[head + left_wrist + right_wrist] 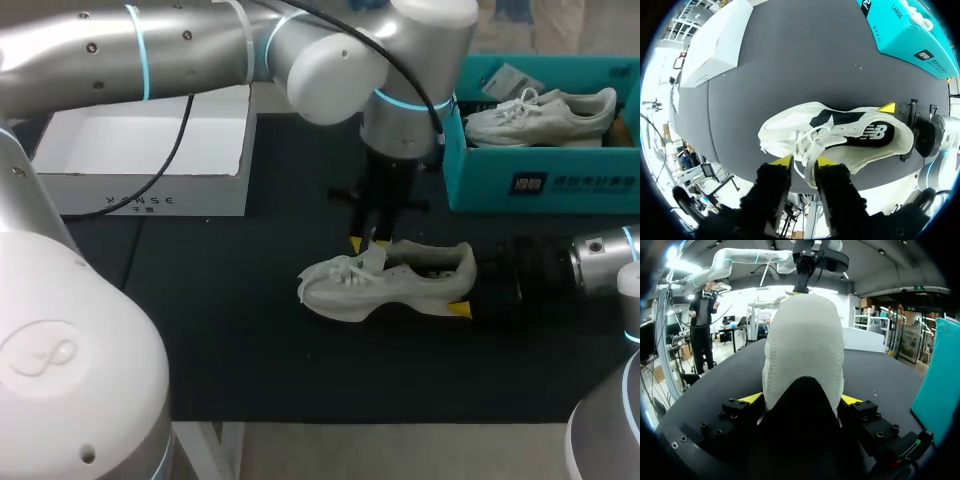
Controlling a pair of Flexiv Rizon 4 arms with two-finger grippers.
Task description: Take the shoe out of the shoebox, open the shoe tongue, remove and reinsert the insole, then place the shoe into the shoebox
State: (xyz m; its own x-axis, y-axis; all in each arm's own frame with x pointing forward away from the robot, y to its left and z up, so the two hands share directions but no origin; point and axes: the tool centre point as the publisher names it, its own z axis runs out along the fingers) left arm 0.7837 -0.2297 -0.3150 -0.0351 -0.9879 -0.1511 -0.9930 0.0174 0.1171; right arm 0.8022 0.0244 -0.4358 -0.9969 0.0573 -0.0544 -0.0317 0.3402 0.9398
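Right claw (802, 400) clamps the shoe (400, 285) at the heel, both tips touching, clear only in its wrist view. Left claw (804, 161), nearly closed, is at the tongue (809, 152). Head view: shoe mid-frame on the table (250, 330), white shoebox (150, 200) upper left.

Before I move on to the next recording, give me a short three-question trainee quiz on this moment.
1. True or false: the white lace-up sneaker lies inside the open white cardboard shoebox.
2. Which part of that sneaker is the right gripper shut on? A) toe B) heel C) laces
3. Fill in: the teal cardboard shoebox holds a second white ____.

Key: 1 false, it lies on the black table mat; 2 B; 3 shoe.
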